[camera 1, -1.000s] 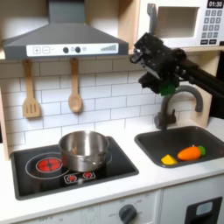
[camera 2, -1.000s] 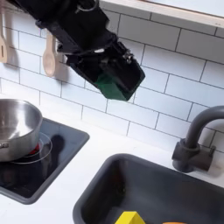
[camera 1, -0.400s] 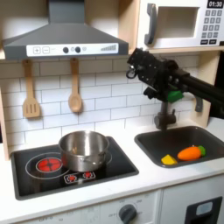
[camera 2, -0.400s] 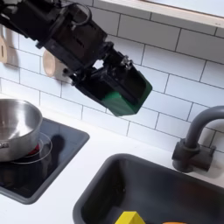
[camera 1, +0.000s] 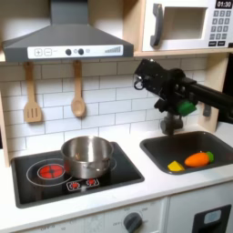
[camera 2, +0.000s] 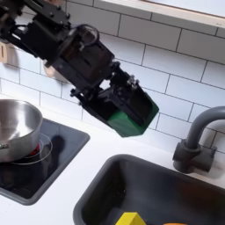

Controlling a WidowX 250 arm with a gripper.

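White tiles lie behind; a green block [camera 2: 127,114], judged light and rigid, is clamped between the fingers [camera 2: 112,98] by its flat sides.

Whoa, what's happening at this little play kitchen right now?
A black robot arm is holding a green block in its gripper, up in the air in front of the tiled wall, between the stove and the sink. A metal pot sits on the stove. In the sink lie a toy carrot and a yellow piece, beside the grey faucet. Two wooden utensils hang on the wall.
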